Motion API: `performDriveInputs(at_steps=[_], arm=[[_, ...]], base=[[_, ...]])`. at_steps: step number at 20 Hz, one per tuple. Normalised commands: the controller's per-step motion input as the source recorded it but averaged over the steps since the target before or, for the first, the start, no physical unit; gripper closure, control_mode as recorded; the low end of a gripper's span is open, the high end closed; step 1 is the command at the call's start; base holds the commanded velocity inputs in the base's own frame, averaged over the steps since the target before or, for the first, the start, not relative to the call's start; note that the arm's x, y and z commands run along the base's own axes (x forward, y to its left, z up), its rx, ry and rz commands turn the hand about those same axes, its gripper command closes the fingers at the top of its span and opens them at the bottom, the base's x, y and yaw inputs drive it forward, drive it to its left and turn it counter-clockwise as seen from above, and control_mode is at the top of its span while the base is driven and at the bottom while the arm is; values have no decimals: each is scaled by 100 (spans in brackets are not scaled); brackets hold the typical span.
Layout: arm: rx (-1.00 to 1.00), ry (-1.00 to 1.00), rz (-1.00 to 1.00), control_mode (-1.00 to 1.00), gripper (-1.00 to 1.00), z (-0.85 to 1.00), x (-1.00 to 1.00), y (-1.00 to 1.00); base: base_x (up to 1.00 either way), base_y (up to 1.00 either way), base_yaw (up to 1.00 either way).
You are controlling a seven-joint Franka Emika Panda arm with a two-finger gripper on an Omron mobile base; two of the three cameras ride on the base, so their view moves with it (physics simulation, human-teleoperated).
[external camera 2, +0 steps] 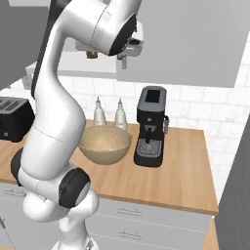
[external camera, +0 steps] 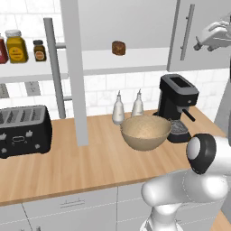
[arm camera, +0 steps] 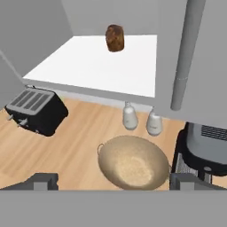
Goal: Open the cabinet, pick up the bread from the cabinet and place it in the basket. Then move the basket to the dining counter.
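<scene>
The cabinet [external camera: 126, 61] has its left door [external camera: 74, 67] swung open, edge-on to me, while the right door [external camera: 198, 27] stays shut. On its white inner shelf [arm camera: 102, 62] sits the bread [external camera: 118, 48], a small brown lump [arm camera: 115, 38] standing alone. The tan basket [external camera: 145, 131] rests on the wood worktop below, beside the coffee machine, and also shows as the basket [external camera 2: 104, 144] and the basket [arm camera: 133, 162]. My gripper [external camera: 203, 43] hovers high, in front of the shut right door and to the right of the bread. In the hand view the gripper [arm camera: 115, 181] is open and holds nothing.
A black toaster [external camera: 22, 128] stands at the left of the worktop. Two white bottles [external camera: 127, 107] stand behind the basket. The black coffee machine [external camera: 177, 106] is right of the basket. Spice jars [external camera: 16, 45] line an open shelf at the far left.
</scene>
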Motion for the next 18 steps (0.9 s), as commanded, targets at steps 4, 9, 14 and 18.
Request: performDriveInputs(at_steps=[4, 9, 14, 18], arm=[[0, -23, -51, -100, -100, -12, 94, 4], [1, -20, -35, -100, -100, -19, 60, -5], [8, -3, -23, -100, -100, -25, 47, -18], [6, 0, -17, -100, -100, 0, 80, -38]], base=[[0, 0, 0], [0, 0, 0], [0, 0, 0], [0, 0, 0]])
